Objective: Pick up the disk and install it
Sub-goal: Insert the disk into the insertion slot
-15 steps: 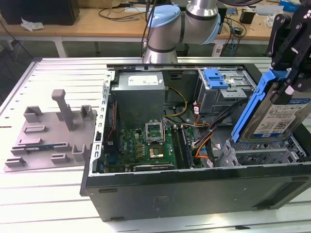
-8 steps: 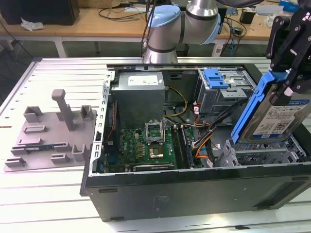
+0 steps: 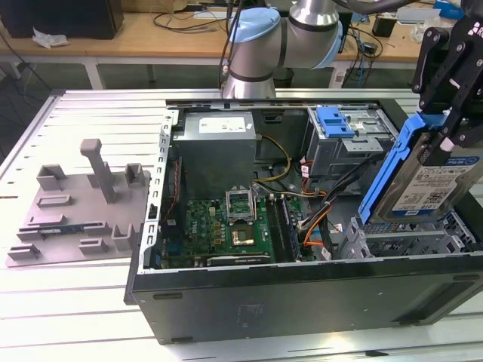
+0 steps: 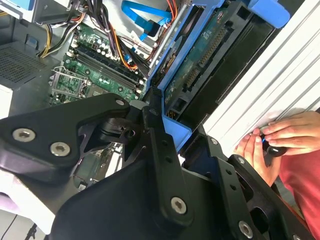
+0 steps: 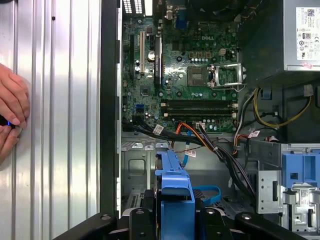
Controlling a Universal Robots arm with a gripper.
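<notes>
1. A slotted metal bench (image 3: 90, 113) is carrying an open computer case (image 3: 302, 302). A grey fixture plate (image 3: 75, 204) is lying beside the case toward the exterior view's left, and a second, wooden bench (image 3: 151, 38) is running along behind.
2. The end effector (image 3: 449, 124) is gripping the disk (image 3: 434, 181), with its black fingers on the upper end of the blue carrier frame (image 3: 385, 173). The pick-up part of the task is looking done.
3. The disk is hanging clear of the bench, standing steeply on edge with its label facing the exterior camera. It is sitting over the case's corner at the exterior view's right, just above the metal drive cage (image 3: 407, 241).
4. The install is looking unfinished, since the disk is not lying seated in the cage. I cannot tell whether its lower edge is touching the cage top.
5. In the first wrist view, a person's hand (image 5: 11, 115) is resting on the bench outside the case wall, well apart from the disk.
</notes>
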